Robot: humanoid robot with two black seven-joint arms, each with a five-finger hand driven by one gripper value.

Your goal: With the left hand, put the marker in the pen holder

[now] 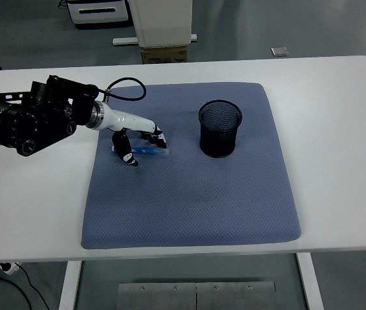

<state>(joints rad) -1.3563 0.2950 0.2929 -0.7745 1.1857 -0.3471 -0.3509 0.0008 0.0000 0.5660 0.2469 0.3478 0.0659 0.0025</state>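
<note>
One black wire-mesh cylindrical pen holder (220, 128), upright on the far right part of the mat, its interior showing only dark mesh with no contents discernible. One blue marker (145, 152), lying flat on the far left part of the mat, well apart from the holder and to its left. One blue-grey quilted fabric mat (196, 194), square with rounded corners, spread over the middle of one white worktop (338, 129). One left hand (138, 139), white with black-tipped fingers (159, 136), lowered over the marker, digits curled around it with tips touching the mat; whether the grasp is firm cannot be told.
</note>
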